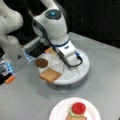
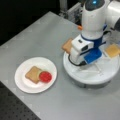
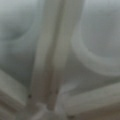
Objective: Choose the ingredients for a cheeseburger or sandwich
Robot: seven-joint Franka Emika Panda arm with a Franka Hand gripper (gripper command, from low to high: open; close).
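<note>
The arm's gripper (image 2: 83,65) reached down into the white round segmented tray (image 2: 87,77), presumably picking an ingredient; whether it was apart or together, I could not tell. Beside that tray, the half-built sandwich (image 2: 38,75), toast under a red disc, waited on the plain white round plate (image 2: 23,85) on the grey bench (image 2: 37,37).

Claw's tips hidden behind arm over tray (image 1: 82,72); sandwich (image 1: 76,112) cut by bottom edge.

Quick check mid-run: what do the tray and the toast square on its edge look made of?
Segmented tray: looks like white plastic, smooth, moulded ridges. Toast square: probably toy plastic or wood, matte tan, stiff flat edges. The claw is down over the tray.
</note>
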